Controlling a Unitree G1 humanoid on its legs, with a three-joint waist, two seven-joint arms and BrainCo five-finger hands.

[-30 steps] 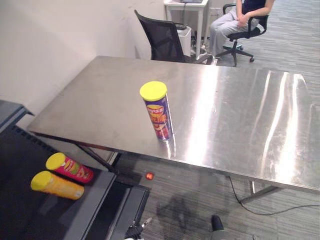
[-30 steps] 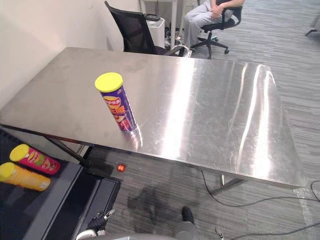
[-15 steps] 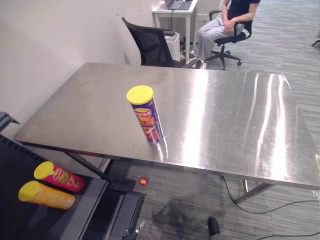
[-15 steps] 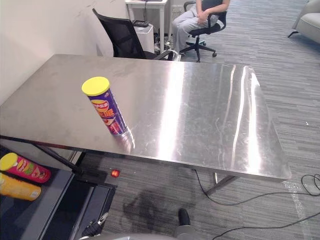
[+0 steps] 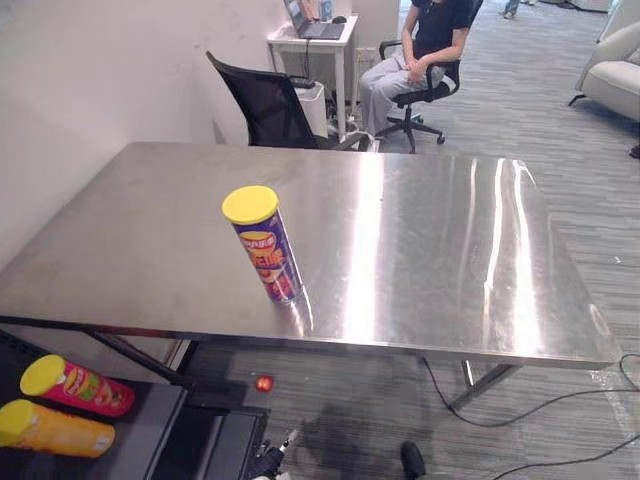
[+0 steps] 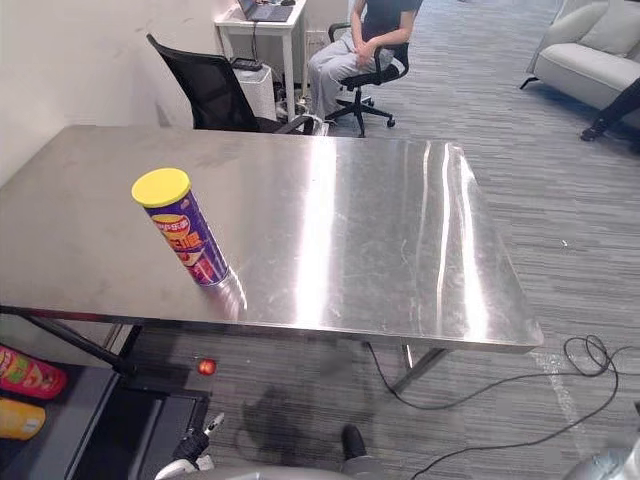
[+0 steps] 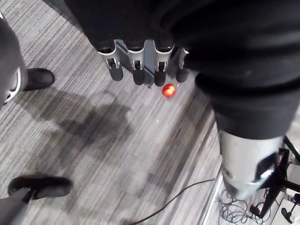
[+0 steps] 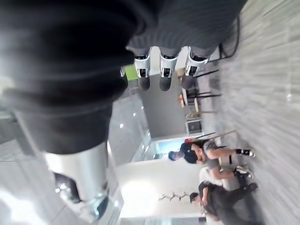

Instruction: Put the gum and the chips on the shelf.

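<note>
A purple chips can with a yellow lid stands upright on the steel table, near its front edge and left of the middle. The dark shelf sits low at the left, below the table's edge. A red chips can and an orange one stand upright on it. My left hand hangs over the grey carpet with straight fingers and holds nothing. My right hand is rising fast, its fingers relaxed and empty.
A black mesh chair stands behind the table. Farther back a person sits on an office chair beside a white desk with a laptop. A light sofa is at the far right. A small round red object lies under the table.
The camera has swung right and up, so the whole scene slid left and the shelf moved toward the corner. The chips can and the shelf cans have not moved.
</note>
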